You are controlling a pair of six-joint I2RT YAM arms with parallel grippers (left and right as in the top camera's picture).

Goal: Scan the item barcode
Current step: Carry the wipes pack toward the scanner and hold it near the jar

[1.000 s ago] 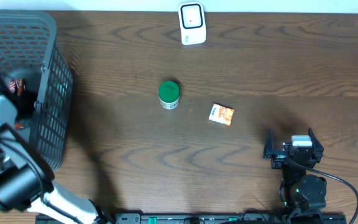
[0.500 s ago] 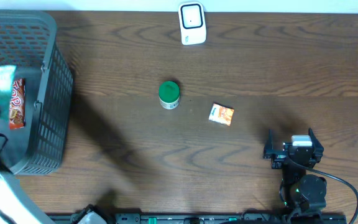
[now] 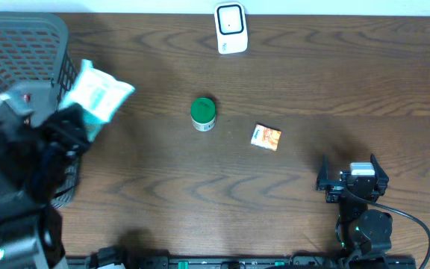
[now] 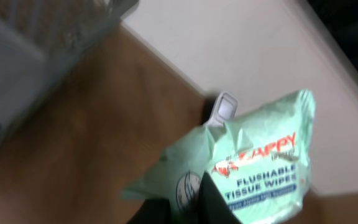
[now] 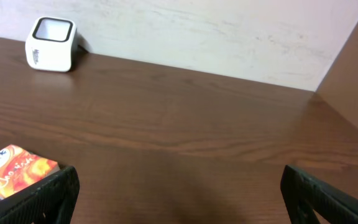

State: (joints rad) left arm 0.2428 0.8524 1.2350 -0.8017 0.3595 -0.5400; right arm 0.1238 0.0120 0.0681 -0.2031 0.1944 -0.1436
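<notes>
The right gripper (image 3: 349, 163) rests spread wide and empty at the near edge of the table (image 3: 163, 194). The left gripper (image 4: 188, 202) pinches the pack of flushable tissue wipes (image 3: 95, 93) by one end, aloft beside the basket (image 3: 21, 45). To scan well, carry it over the green-lidded jar (image 3: 203, 113) and turn its barcode side, not visible here, squarely toward the white scanner (image 3: 231, 28) at the far edge.

- Left arm (image 3: 17, 175): was reaching down inside the basket (image 3: 28, 45) a second ago, now raised over its right wall.
- Wipes pack (image 3: 95, 96): half a second ago at the basket's left edge, now past the right rim, pinched in the left gripper (image 3: 79, 123).
</notes>
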